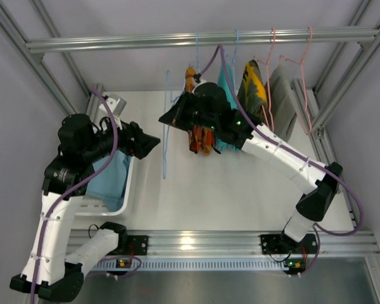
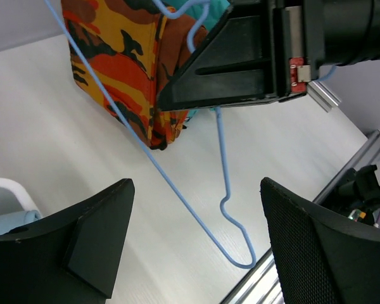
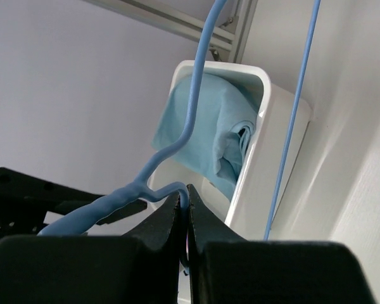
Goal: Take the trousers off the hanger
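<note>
The white table [image 1: 228, 196] fills the middle of the top view, with a metal rail [image 1: 196, 39] crossing above its far side. From that rail hang a grey garment [image 1: 282, 95], a dark yellow-marked one [image 1: 253, 88], a teal one [image 1: 225, 88] and an orange-patterned garment [image 1: 199, 136], some of them on pink hangers [image 1: 269, 63].

The right arm reaches from the near right corner across to the middle of the table. The left arm bends up over a white bin [image 1: 128, 190] that stands at the table's left side.

The trousers [image 1: 111, 180] lie crumpled inside that bin, sky-blue against its white wall, well apart from the rail. The right wrist view shows them filling the bin [image 3: 266, 126], the cloth [image 3: 209, 133] bunched toward its open top.

The right gripper [image 1: 168, 119] has its jaws pressed together on the hanger [image 1: 164, 158], pinching the thin blue wire [image 3: 187, 193]. The hanger hangs as bare wire just left of the orange-patterned garment, its hook end [image 2: 237, 244] up by the right gripper.

The left gripper [image 1: 149, 144] hovers between the bin and the hanger, its jaws spread wide and closing on the blue wire.
</note>
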Robot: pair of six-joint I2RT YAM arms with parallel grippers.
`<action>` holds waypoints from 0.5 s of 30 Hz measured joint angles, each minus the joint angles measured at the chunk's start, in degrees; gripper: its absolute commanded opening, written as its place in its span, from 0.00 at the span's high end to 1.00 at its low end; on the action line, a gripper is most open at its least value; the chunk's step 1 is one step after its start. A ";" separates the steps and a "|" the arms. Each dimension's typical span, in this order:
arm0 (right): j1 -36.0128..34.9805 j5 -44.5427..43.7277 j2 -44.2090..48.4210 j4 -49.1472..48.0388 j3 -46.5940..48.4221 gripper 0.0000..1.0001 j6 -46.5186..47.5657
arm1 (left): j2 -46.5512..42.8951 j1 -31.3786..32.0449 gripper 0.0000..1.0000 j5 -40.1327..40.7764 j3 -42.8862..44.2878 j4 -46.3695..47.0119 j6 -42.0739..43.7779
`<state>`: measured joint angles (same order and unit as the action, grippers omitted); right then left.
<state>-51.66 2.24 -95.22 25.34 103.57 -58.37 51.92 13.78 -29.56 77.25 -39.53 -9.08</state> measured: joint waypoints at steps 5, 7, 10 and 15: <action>-1.64 -3.15 -2.21 1.95 1.60 1.00 -0.83 | 0.13 2.91 0.18 -0.44 -0.39 -1.22 0.26; -1.88 -4.22 -2.86 2.49 2.34 1.00 -0.90 | 0.37 4.87 0.19 0.50 -1.16 -1.27 0.63; -2.10 -5.31 -3.30 2.91 3.19 1.00 -1.14 | 1.07 7.26 0.22 2.71 -2.21 -1.29 1.64; -2.84 -6.25 -3.54 3.23 4.17 1.00 -1.33 | 2.64 10.27 0.32 7.78 -2.29 -1.27 3.48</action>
<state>-54.50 -4.01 -98.76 28.58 107.74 -59.70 54.57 24.05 -21.78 74.96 -40.80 -5.61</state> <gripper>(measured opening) 0.008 0.725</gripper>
